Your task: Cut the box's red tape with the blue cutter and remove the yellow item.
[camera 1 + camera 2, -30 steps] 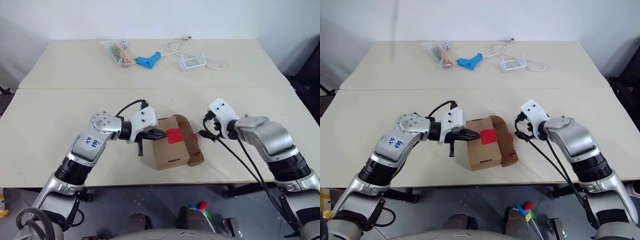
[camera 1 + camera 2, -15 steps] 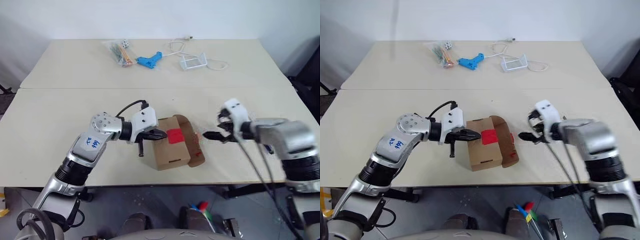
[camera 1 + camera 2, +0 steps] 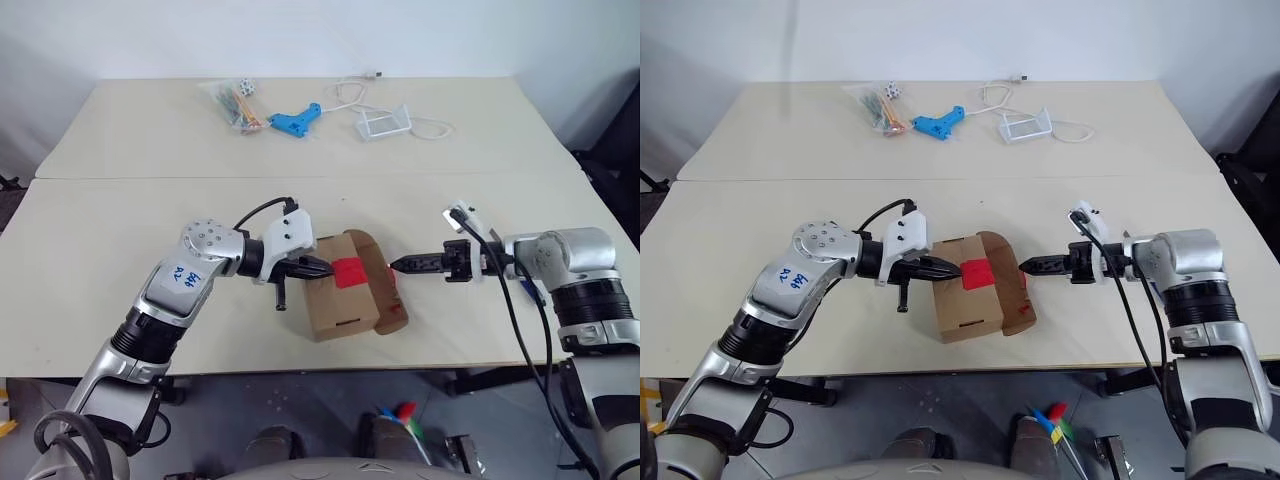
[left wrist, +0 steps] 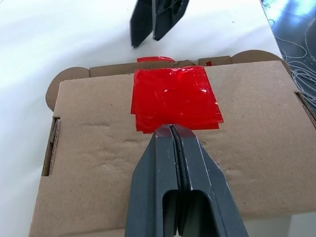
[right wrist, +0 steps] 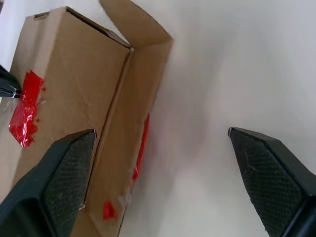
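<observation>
Left wrist view: the left end effector [image 4: 173, 129], fingers pressed shut, rests its tip on the small brown cardboard box [image 3: 340, 300] at the 6 o'clock edge of the bright red tape patch [image 4: 174, 97]. The right end effector [image 3: 402, 266], spread wide, sits at the box's 3 o'clock on the cream table [image 3: 120, 220]. The left arm's blue handwritten label [image 3: 182, 281] is unreadable.

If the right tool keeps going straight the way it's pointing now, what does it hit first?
Most likely the box's opened flap. The right tool, jaws wide open, points at the box from the side, its tips just short of that flap. Depth is hard to judge, so it might pass slightly above.
</observation>
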